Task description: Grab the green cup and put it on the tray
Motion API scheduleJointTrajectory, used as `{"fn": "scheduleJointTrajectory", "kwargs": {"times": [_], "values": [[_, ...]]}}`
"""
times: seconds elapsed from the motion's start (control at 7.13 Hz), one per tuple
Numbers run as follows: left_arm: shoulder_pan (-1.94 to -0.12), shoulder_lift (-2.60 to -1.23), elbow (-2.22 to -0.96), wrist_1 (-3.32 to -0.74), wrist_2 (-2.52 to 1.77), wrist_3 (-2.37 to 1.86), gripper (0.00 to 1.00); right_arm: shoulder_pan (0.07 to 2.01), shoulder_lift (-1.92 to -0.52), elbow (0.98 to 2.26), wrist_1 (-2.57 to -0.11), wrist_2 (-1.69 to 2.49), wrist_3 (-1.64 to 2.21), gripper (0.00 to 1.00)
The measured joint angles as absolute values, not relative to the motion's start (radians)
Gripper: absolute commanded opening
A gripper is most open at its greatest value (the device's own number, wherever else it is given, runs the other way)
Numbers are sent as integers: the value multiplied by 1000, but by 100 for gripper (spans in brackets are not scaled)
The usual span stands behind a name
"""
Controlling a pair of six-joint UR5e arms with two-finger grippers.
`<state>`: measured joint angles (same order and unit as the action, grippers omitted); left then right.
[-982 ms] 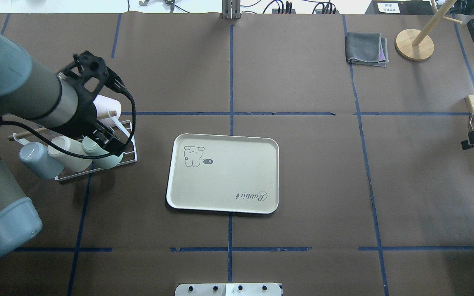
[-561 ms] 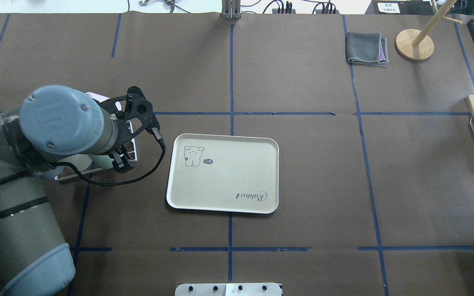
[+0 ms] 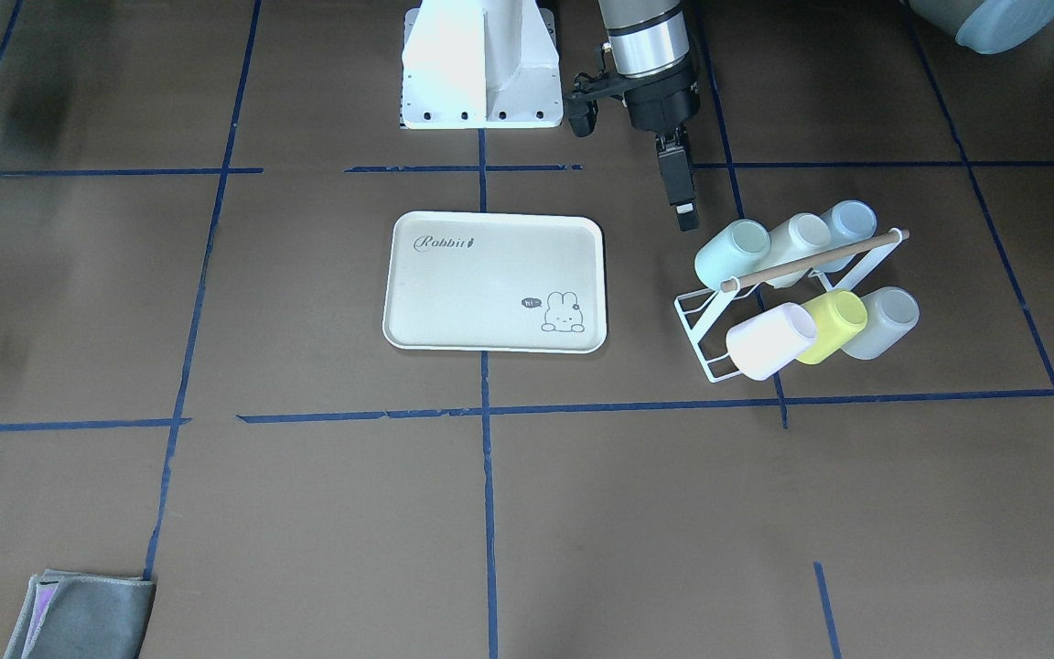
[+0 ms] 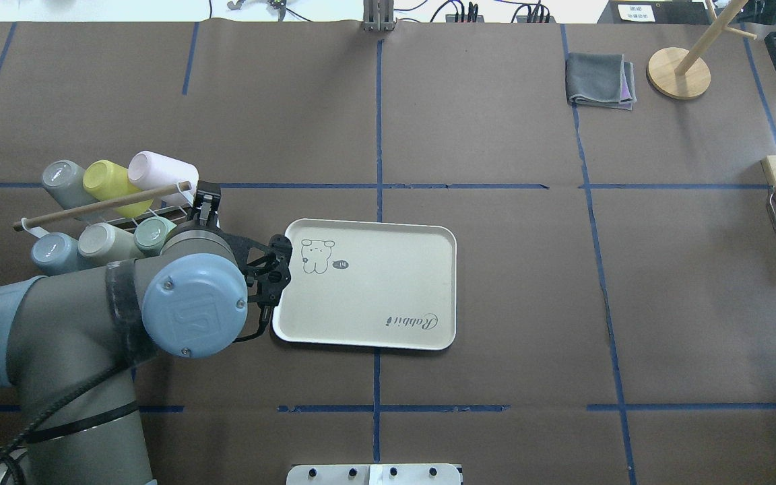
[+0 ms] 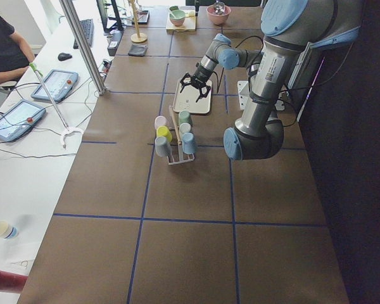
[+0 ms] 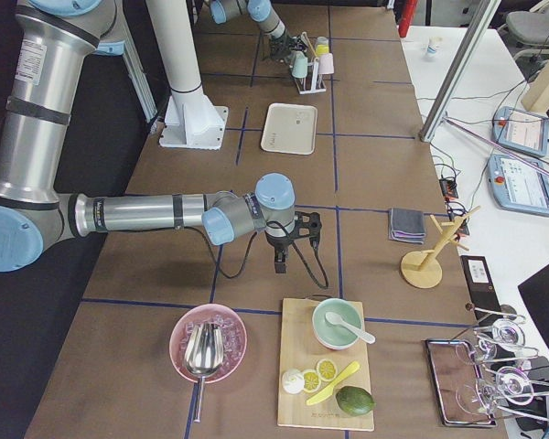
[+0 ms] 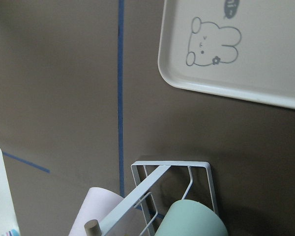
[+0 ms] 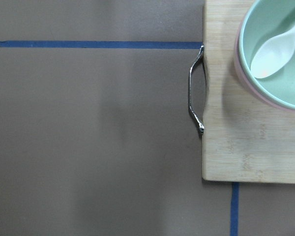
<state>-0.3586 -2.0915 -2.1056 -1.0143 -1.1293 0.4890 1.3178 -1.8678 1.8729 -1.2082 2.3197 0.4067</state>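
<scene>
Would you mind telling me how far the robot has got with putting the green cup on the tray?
Done: nothing yet. The tray holds nothing, and the green cup sits on the rack. In hand: the left gripper hovers just beside the cup, not gripping it. Left: grasp the cup, lift it off the rack and set it on the tray.

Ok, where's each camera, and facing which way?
Front-facing: across the table, down at the tray; left arm at top.
Overhead: from behind, forward-down; left arm lower left.
Exterior left: table's end, left arm near.
Exterior right: other end, right arm near.
Left wrist: down at tray corner, green cup; no body.
Right wrist: down at wooden board; no body.
Front-facing and overhead share the tray, flipped.
</scene>
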Motion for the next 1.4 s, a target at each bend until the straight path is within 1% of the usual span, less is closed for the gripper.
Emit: {"fn": "scheduleJointTrajectory", "kwargs": {"times": [0.28, 0.56, 1.12, 1.4], "values": [[-307, -2088, -2024, -977, -962, 712, 100, 1352, -1882, 1852, -1209, 2320, 333, 100], [-259, -2089, -1976, -900, -871, 762, 100, 1370, -1894, 1848, -1211, 2321, 314, 100], [-200, -2081, -1898, -789, -780, 659, 100, 1453, -1863, 1861, -1369, 2322, 180, 100], [-177, -2080, -1863, -732, -756, 582, 100, 1460, -1854, 1862, -1387, 2322, 169, 100]]}}
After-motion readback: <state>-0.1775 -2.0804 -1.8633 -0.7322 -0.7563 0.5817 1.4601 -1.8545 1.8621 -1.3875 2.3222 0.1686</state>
